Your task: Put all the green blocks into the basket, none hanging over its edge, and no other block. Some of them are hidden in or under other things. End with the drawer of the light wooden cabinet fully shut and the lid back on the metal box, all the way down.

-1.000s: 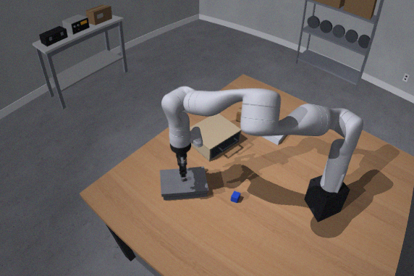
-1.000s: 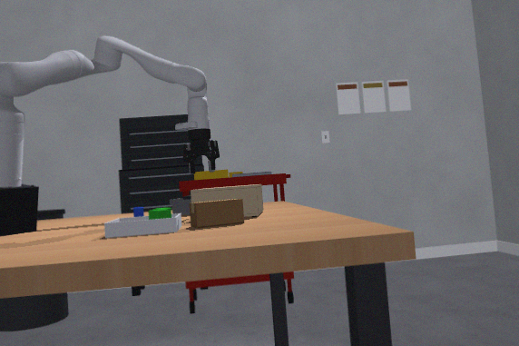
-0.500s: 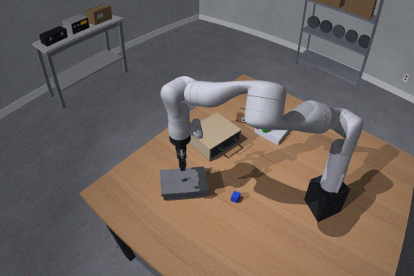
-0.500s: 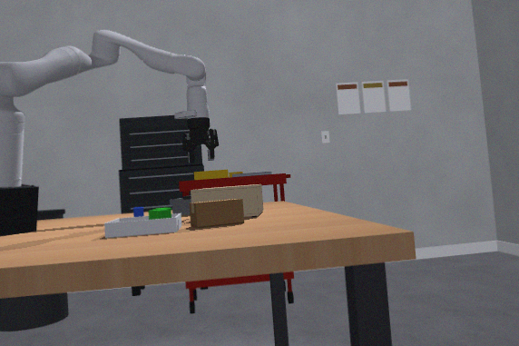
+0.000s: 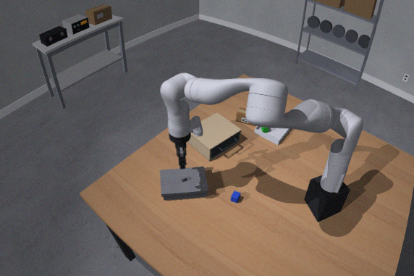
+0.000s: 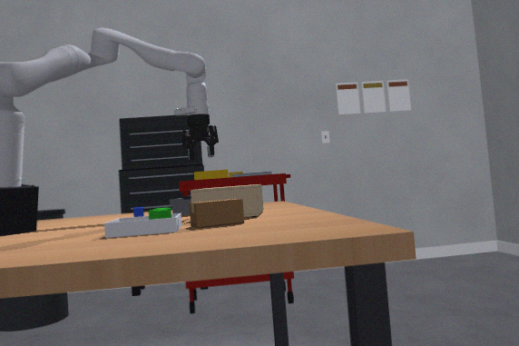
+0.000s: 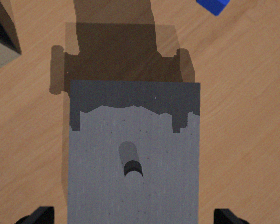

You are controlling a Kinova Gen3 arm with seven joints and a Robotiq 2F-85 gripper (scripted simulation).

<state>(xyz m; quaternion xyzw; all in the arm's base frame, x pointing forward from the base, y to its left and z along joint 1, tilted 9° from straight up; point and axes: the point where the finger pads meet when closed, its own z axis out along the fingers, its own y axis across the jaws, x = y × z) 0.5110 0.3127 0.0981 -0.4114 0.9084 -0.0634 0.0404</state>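
My gripper (image 5: 182, 166) (image 6: 200, 155) (image 7: 133, 216) is open and empty, above the grey metal box (image 5: 184, 196) (image 6: 180, 206). The lid (image 5: 171, 182) (image 7: 101, 155) with its knob lies level on that box; whether it is fully down I cannot tell. The light wooden cabinet (image 5: 217, 129) (image 6: 227, 194) shows a dark front with a handle standing out; no drawer tray sticks out clearly. The white basket (image 5: 276, 140) (image 6: 142, 229) holds green (image 5: 265, 130) (image 6: 160, 213) showing above its rim; the number of blocks is unclear. The box's inside is hidden.
A blue block (image 5: 235, 196) (image 6: 138, 212) (image 7: 214, 5) lies on the table (image 5: 203, 232) beside the metal box. A brown carton (image 5: 241, 114) (image 6: 217, 213) stands between cabinet and basket. The arm partly covers the basket in the top view.
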